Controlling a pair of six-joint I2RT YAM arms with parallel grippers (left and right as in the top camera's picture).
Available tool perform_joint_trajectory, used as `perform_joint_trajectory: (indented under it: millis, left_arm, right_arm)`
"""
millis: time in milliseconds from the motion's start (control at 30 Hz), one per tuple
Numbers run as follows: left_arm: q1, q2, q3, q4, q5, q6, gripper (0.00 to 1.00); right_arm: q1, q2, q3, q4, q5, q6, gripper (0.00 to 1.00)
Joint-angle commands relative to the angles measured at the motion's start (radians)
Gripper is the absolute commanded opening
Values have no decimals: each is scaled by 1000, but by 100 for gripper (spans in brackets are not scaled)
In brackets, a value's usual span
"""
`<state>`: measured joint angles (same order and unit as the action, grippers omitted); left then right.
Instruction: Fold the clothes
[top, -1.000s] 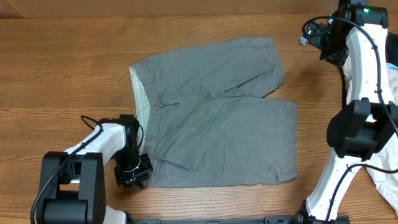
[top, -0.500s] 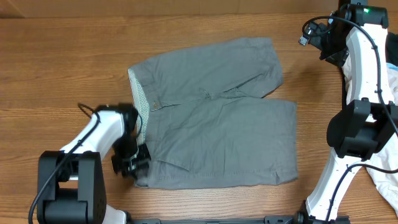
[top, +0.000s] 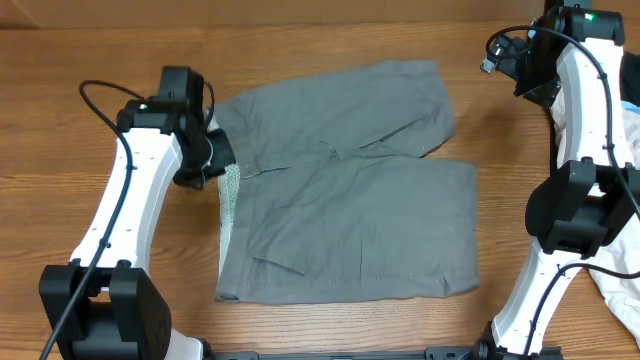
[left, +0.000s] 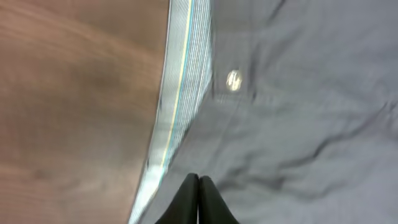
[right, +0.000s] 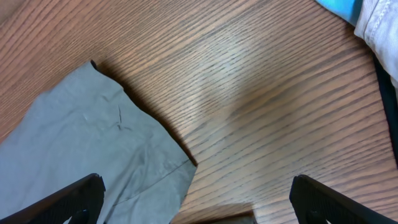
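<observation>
The gray shorts (top: 350, 200) lie flat on the wooden table, waistband to the left and legs to the right, with the pale speckled lining (top: 230, 185) showing. My left gripper (top: 215, 150) is shut and hovers over the upper waistband. In the left wrist view its fingertips (left: 198, 186) are pressed together over gray fabric (left: 298, 112), beside the lining (left: 180, 93) and the button (left: 234, 79); I see no cloth between them. My right gripper (top: 520, 70) is open and empty at the far right. Its wrist view shows its fingertips (right: 196, 193) wide apart above a leg corner of the shorts (right: 93, 137).
A whitish-pink garment (top: 620, 290) lies at the right edge behind the right arm and shows in the right wrist view (right: 382, 25). A light-blue cloth (right: 339, 7) sits next to it. Bare wood (top: 100, 250) lies left of the shorts.
My left arm has swung from the shorts' lower left corner up to the upper waistband. The shorts' left edge shifted slightly. The right arm has not moved.
</observation>
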<state>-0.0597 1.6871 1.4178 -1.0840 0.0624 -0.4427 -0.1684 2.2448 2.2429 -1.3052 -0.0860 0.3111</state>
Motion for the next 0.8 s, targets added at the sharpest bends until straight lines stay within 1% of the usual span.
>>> perform_joint_trajectory:
  millis: [0, 267, 500, 600, 700, 767]
  left_arm:
    - [-6, 13, 16, 28, -59, 0, 4]
    - [-8, 20, 16, -9, -27, 1, 4]
    - [-38, 13, 16, -26, 80, 13, 4]
    - [-80, -6, 16, -81, 87, 23, 4]
    - [-145, -45, 14, -175, 85, 39, 4]
    - [-198, -83, 11, -235, 69, 39, 4]
  right_arm:
    - [3, -32, 21, 2, 3, 3, 100]
    - [3, -32, 21, 2, 3, 3, 100]
    - [3, -32, 21, 2, 3, 3, 100]
    - [3, -32, 21, 2, 3, 3, 100]
    - [3, -32, 21, 3, 4, 3, 100]
    - [3, -32, 21, 47, -4, 8, 100]
